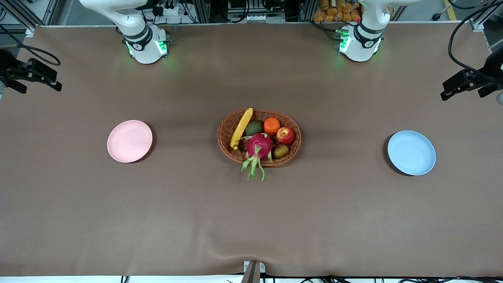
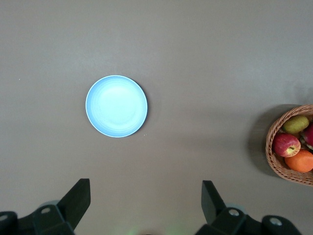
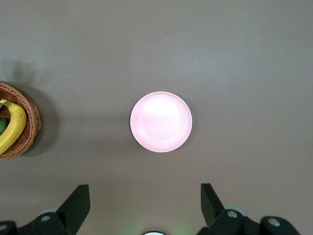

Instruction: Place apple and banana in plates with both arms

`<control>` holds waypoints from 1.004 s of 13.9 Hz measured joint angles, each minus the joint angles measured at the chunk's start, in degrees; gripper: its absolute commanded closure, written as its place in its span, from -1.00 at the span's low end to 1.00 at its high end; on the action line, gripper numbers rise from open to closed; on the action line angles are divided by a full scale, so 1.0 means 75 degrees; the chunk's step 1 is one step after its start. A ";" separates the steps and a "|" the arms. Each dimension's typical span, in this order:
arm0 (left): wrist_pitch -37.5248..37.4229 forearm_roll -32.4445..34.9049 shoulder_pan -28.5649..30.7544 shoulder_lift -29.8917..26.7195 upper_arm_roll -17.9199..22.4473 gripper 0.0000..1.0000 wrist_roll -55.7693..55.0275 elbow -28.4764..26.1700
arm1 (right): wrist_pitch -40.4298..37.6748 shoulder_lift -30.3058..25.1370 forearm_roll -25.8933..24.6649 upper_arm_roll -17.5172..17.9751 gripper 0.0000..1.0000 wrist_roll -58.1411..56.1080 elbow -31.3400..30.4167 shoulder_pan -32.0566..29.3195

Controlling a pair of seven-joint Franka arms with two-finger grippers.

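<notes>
Here the banana (image 1: 241,127) lies lengthwise in the basket (image 1: 226,137), tip toward the robots.

Both arms are glossy white with rounded shells. In the front view the right arm (image 1: 143,45) rises at eleven o'clock and the left arm (image 1: 359,43) at one o'clock. Each has a dark grey band above its base carrying a small white round mark, and green lights glow at the foot (brightest on the sides). The left gripper (image 2: 145,184) and right gripper (image 3: 145,188) are matt black. Their wedge-shaped fingers (image 2: 80,193) stand wide apart at seven and five o'clock of each wrist view, with small silvery screws (image 2: 230,212) on the mounts.
</notes>
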 measured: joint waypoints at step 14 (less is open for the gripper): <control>-0.0130 -0.0241 -0.0358 0.0469 -0.0186 -1.00 0.0087 -0.0110 | -0.0019 0.0000 0.0000 0.0000 -1.00 0.0000 0.0007 -0.0002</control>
